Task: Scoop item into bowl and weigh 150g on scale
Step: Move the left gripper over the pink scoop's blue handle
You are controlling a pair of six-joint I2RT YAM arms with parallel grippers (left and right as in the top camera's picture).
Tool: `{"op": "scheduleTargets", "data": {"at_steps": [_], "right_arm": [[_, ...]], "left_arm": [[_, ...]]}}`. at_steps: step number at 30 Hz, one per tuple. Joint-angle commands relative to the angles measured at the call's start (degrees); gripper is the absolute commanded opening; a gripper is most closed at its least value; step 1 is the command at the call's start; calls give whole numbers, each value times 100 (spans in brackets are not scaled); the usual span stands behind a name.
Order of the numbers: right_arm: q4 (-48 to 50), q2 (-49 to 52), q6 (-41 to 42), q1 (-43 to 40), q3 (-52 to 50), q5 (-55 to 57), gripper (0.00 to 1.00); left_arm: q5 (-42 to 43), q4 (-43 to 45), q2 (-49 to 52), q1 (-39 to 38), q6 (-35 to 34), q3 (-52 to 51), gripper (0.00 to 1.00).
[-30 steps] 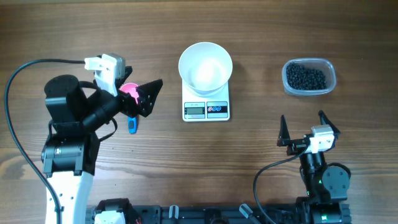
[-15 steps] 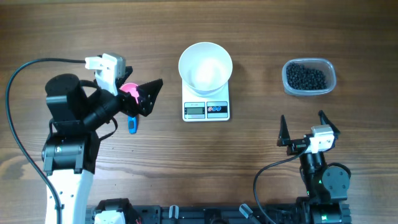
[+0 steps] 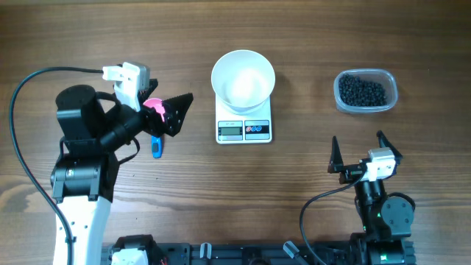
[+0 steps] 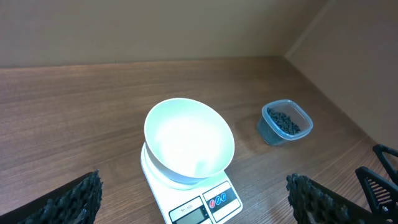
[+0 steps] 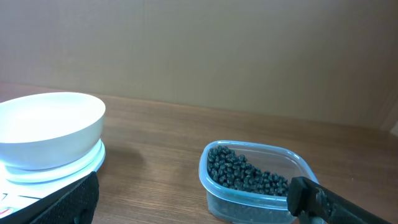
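The white bowl (image 3: 243,79) stands on the white scale (image 3: 243,130) at the middle back of the table and looks empty (image 4: 188,140). The black beans (image 3: 362,91) fill a clear plastic tub at the back right (image 5: 245,174). My left gripper (image 3: 180,116) hovers open left of the scale and points toward it. In its wrist view both fingers (image 4: 74,199) frame the bowl and hold nothing. My right gripper (image 3: 358,140) stands open near the front right, short of the tub. Its fingers (image 5: 336,199) hold nothing either.
A pink-and-blue tool (image 3: 156,146) lies on the table under my left gripper, partly hidden by the arm. The clear tub (image 5: 249,196) sits right of the scale (image 5: 62,168). A black cable (image 3: 22,96) loops at the far left.
The left arm has edged very slightly to the right. Everything else stays as it was.
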Motion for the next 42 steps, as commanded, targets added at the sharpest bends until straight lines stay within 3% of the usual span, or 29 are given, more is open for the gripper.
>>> {"op": "scheduleTargets", "data": {"at_steps": [1, 3, 6, 8, 10, 12, 18, 25, 31, 37, 42], "right_arm": [[11, -57, -52, 20, -9, 31, 100], [11, -57, -52, 20, -9, 31, 100], [11, -57, -52, 20, -9, 33, 100], [11, -57, -52, 20, -9, 33, 100], [11, -57, -52, 20, -9, 31, 100], [11, -57, -52, 20, -9, 31, 100], [11, -57, -50, 20, -9, 31, 100], [11, -57, -50, 20, -9, 33, 100], [11, -57, -50, 20, -9, 33, 100], [11, -57, -50, 20, -9, 31, 100], [11, -57, -50, 20, -9, 33, 100]], "left_arm": [[-181, 66, 26, 15, -249, 85, 100], [-688, 57, 26, 15, -715, 101, 100], [-1237, -334, 44, 15, -813, 334, 100], [-1759, -990, 144, 15, -973, 804, 100], [-2946, -2236, 525, 15, -1740, 1755, 100], [-3467, -3029, 898, 15, -1971, 2343, 100], [-3595, -4085, 1674, 59, -2291, 2420, 100], [-3552, -3705, 2100, 527, -2474, 1499, 100], [-2616, -2835, 2111, 1196, -2573, 503, 100], [-2365, -2627, 2116, 1445, -2739, 356, 100], [-2371, -1969, 2190, 1303, -2225, -46, 100]]}}
